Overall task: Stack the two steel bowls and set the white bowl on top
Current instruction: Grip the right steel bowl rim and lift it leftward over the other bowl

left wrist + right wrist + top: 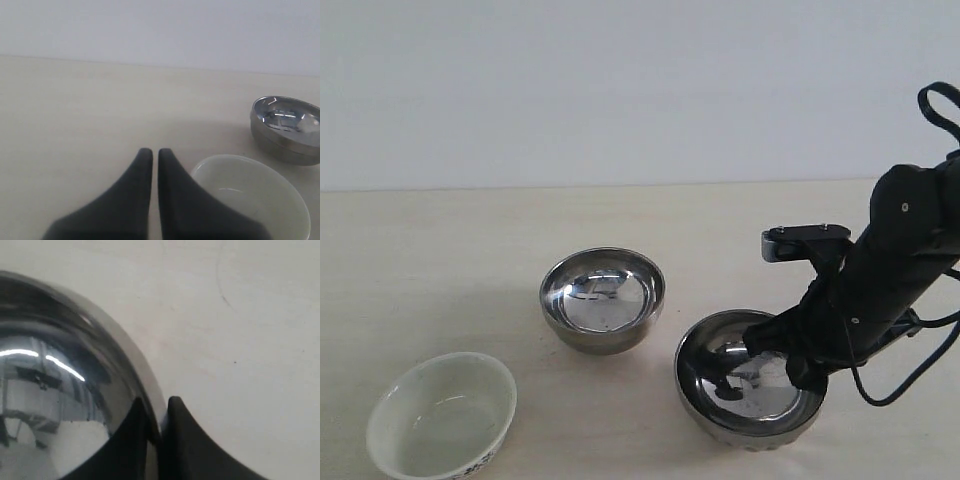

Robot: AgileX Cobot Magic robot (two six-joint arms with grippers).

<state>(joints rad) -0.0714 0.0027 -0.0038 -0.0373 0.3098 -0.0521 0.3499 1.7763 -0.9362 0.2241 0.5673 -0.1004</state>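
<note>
Right gripper [157,410] pinches the rim of the right steel bowl [696,398]: one finger inside the bowl, one outside, on the bowl's right side. In the exterior view the right gripper [752,349] reaches down and left from the black arm [900,260] into that bowl. The wrist view shows the rim [117,337] running straight into the slit between the fingers. Cannot tell if the bowl is lifted or resting on the table [440,250].

Left gripper [150,153]: fingers pressed nearly together, thin slit between, nothing in it. It sits well above bare table, just left of the white bowl [250,200]. It is not seen in the exterior view.

Right steel bowl is near right. Left steel bowl [603,298] stands upright at centre, farther back, close to the right one but apart from it; also seen at [286,127]. White bowl [442,417] is near left, upright, alone, well apart from both steel bowls. Bowls are not stacked. Plain pale wall [620,80] behind the table.
</note>
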